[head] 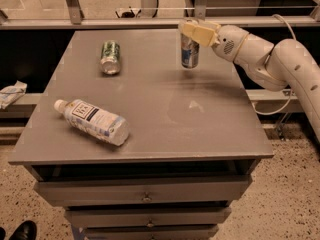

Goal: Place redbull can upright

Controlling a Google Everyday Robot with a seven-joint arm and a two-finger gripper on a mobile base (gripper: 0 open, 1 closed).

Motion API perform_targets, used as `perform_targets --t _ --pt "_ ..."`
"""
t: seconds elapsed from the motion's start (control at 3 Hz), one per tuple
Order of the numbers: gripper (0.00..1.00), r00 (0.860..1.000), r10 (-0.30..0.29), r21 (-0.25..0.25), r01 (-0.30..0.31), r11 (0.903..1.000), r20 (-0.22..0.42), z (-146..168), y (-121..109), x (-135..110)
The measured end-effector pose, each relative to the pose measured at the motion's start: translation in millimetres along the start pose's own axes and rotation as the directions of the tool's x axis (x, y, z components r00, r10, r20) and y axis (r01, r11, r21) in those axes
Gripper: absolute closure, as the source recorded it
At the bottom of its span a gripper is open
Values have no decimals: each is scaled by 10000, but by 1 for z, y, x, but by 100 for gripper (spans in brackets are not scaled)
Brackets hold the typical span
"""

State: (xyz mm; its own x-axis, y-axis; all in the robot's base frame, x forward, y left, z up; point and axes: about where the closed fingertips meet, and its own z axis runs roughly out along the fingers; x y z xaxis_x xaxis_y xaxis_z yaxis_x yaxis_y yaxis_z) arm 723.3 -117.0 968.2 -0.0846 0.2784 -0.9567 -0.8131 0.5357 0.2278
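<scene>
A grey rectangular metal table (200,129) fills the view, standing on a speckled stone floor, with a metal rail running along behind it. Below the tabletop are grey drawer fronts (145,189), 2 of them showing small round knobs.

From the right, 1 white, rounded robot arm (270,59) reaches over the far right part of the table. At its end, the cream-coloured 2-finger gripper (189,31) is clamped on the top of the slim silver and blue redbull can (190,54). The can is upright, with its base at or just above the tabletop; contact with the surface cannot be told. A soft shadow lies beneath it.

Well apart to the left, near the far edge, a green metal can (110,57) lies on its side with one end facing the camera. Nearer the front left, a clear plastic bottle with a white cap and a dark-printed white label (95,121) also lies on its side, cap pointing to the far left.

Off the table's left edge sits a crumpled white object (10,91). The toe of a black shoe (22,230) shows in the bottom left corner.
</scene>
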Motion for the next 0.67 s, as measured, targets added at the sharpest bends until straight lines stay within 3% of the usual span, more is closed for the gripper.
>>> perform_targets --t 0.67 --pt "97 9967 769 -103 -772 9970 -239 -7 -8 22"
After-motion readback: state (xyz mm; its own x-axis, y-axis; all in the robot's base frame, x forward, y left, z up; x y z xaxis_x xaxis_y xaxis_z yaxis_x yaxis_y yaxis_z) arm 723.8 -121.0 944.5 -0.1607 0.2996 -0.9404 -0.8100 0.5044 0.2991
